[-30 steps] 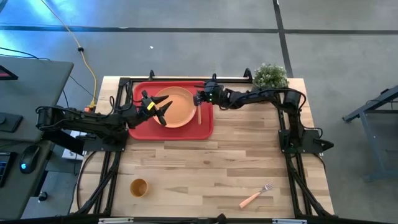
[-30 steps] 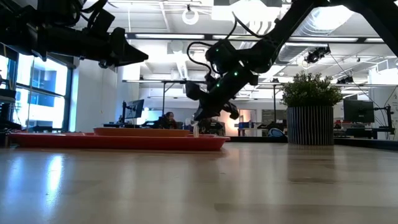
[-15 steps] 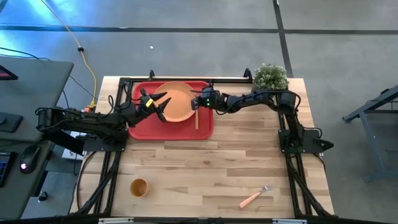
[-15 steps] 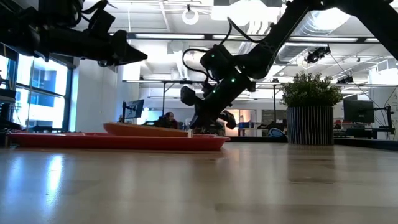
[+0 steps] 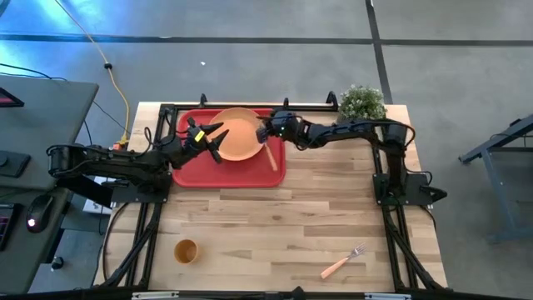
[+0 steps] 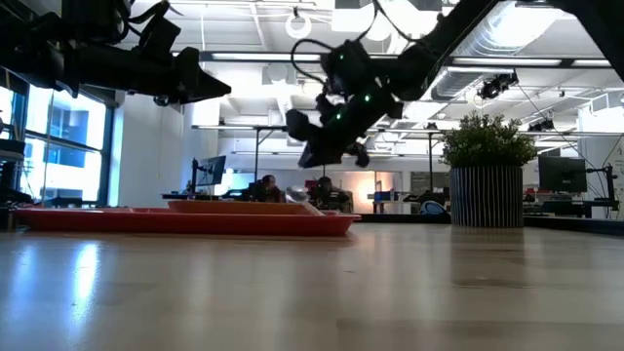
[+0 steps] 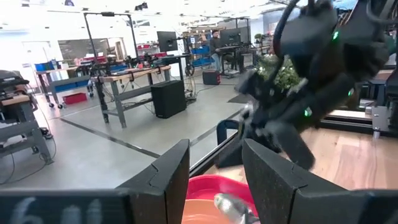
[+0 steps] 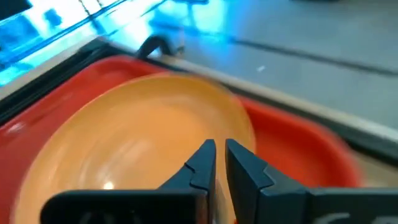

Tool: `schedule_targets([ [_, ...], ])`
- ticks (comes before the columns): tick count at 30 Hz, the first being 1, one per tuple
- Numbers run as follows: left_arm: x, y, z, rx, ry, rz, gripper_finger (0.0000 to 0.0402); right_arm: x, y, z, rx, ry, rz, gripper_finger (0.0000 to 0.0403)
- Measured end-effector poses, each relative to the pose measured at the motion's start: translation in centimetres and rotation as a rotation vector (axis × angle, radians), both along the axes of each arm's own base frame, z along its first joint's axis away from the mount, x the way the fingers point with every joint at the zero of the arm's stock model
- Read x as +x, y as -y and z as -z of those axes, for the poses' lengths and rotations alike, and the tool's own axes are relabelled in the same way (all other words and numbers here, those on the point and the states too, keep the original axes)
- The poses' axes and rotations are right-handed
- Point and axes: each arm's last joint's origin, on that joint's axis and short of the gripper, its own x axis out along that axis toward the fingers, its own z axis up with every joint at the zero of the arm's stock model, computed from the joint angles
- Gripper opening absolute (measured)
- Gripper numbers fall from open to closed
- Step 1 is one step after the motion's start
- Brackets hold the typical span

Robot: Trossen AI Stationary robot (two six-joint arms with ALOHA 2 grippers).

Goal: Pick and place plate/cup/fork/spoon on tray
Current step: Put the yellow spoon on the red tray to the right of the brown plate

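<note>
The red tray (image 5: 193, 167) lies at the table's far left. The orange plate (image 5: 237, 137) lies flat in it. The spoon (image 5: 270, 155) lies slanted on the tray right of the plate; its silver bowl (image 7: 229, 204) is by the plate's rim. My right gripper (image 5: 265, 132) hovers above the plate's right edge (image 8: 219, 152), its fingers a narrow gap apart with nothing between them. My left gripper (image 5: 215, 137) is open and empty above the plate's left part. The cup (image 5: 185, 250) stands near the front left, and the fork (image 5: 343, 262) lies near the front right.
A potted plant (image 5: 362, 102) stands at the far right corner. A black frame rail (image 5: 250, 107) runs along the table's far edge behind the tray. Bare wood (image 5: 275, 225) lies between the tray and the cup and fork.
My right gripper dipped at the plate's right edge, tipping the plate, then rose clear. The plate lies flat again, a little farther back. The spoon, held upright-slanted before, now lies slanted on the tray.
</note>
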Motion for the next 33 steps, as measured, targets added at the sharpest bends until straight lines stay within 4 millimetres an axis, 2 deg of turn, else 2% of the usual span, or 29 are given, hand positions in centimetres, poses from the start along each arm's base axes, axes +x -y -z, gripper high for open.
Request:
schedule_targets([
  [3,0.0,0.0,0.0,0.001,-0.001,0.000,0.0140,-0.9,1.2,-0.1,-0.003,-0.024,0.082,0.0017],
  [6,-0.1,-0.2,0.0,0.004,-0.003,-0.011,0.0140,-1.5,2.2,1.2,0.096,-0.048,0.097,0.0009],
  [9,-0.2,-0.6,0.0,0.002,0.002,-0.037,0.0140,-1.6,1.9,1.9,0.149,-0.078,0.046,0.0005],
  [14,-0.5,-1.4,0.0,-0.040,0.038,-0.075,0.0140,-1.0,0.5,1.8,0.054,-0.181,-0.097,0.0005],
  [17,-0.5,-1.7,0.2,-0.062,0.040,-0.075,0.0140,-0.9,0.6,1.5,0.028,-0.227,-0.156,0.0009],
  [22,-0.4,-2.4,0.7,-0.103,0.053,-0.101,0.0140,-1.2,3.9,-0.5,0.070,-0.203,-0.305,0.0063],
  [26,-0.2,-2.7,1.0,-0.111,0.071,-0.109,0.0140,-1.0,5.3,-3.1,-0.010,-0.280,-0.542,0.0127],
  [29,-0.1,-2.8,0.9,-0.102,0.094,-0.108,0.0140,-0.7,6.8,-4.7,0.028,-0.233,-0.703,0.0159],
  [33,-0.1,-2.8,0.8,-0.097,0.109,-0.106,0.0140,0.4,8.6,-4.6,0.037,-0.246,-0.795,0.0168],
])
